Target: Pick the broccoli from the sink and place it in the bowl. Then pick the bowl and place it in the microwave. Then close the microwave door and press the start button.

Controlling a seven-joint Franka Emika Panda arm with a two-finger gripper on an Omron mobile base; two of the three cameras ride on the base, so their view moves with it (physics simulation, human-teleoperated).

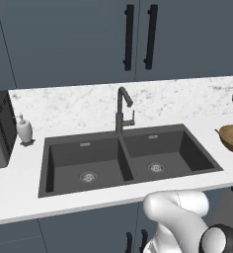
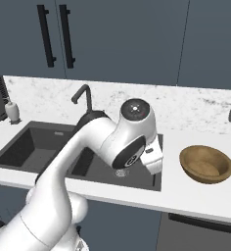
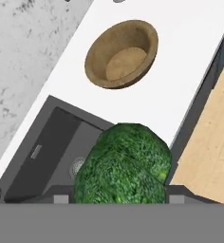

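Nearest the hand camera, the broccoli (image 3: 123,163), dark green and bumpy, large and low in the hand view, sitting right between the gripper (image 3: 115,198) finger tips, whose dark ends barely show at either side of it; grasped there, jaws spread wide around the floret. Directly below and behind it, the sink (image 3: 52,147), dark grey, with a round silver drain (image 3: 77,166) partly covered by the floret's edge. Lifted above the right basin, near the sink's counter-side corner, not touching the basin floor as far as can be told. Past the sink rim, white counter (image 3: 180,71), and on it the bowl (image 3: 122,53), brown, wooden-looking, upright and empty, well apart from the held floret. To one side of the counter edge, pale wood floor (image 3: 213,133). From the right base view, white arm bent over the right basin with its wrist turned down over the drain, hand itself hidden behind the wrist; bowl on the counter just right of the sink. Farther back, tall dark curved faucet (image 1: 122,109) rising behind the divider between the two basins. At the far left of the counter, a small white soap dispenser (image 1: 24,129) and beside it the dark edge of the microwave (image 1: 0,128). Behind everything, speckled marble backsplash (image 1: 79,104) and dark blue cabinets (image 1: 64,39) with black bar handles (image 1: 129,37).
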